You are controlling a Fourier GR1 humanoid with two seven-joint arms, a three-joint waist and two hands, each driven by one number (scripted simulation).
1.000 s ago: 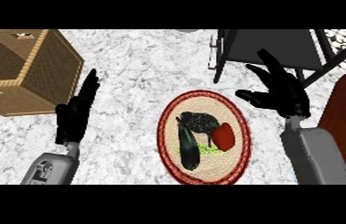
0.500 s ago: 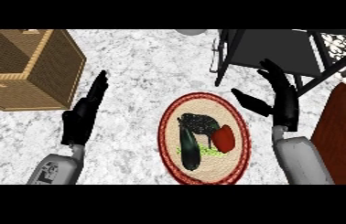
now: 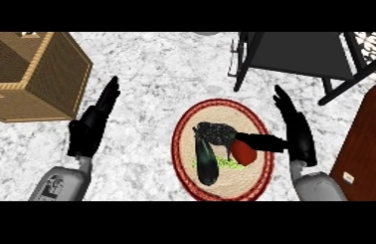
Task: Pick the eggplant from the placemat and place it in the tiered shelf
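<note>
Dark purple elongated eggplant [image 3: 206, 161] lies on the round woven red-rimmed placemat [image 3: 257, 128], beside a red tomato [image 3: 243, 152]. Right hand [image 3: 296, 133] open, fingers straight, thumb reaching over the mat, holding nothing. Left hand [image 3: 92, 123] open, idle. Dark tiered shelf [image 3: 294, 56] beyond; wicker basket [image 3: 55, 73] left.

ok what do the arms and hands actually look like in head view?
Two glossy grey, rounded forearms rise from the lower edge. The left forearm bears a small dark marking; none shows on the right forearm. Left hand and right hand are matte black, with slim fingers. No cables visible.
</note>
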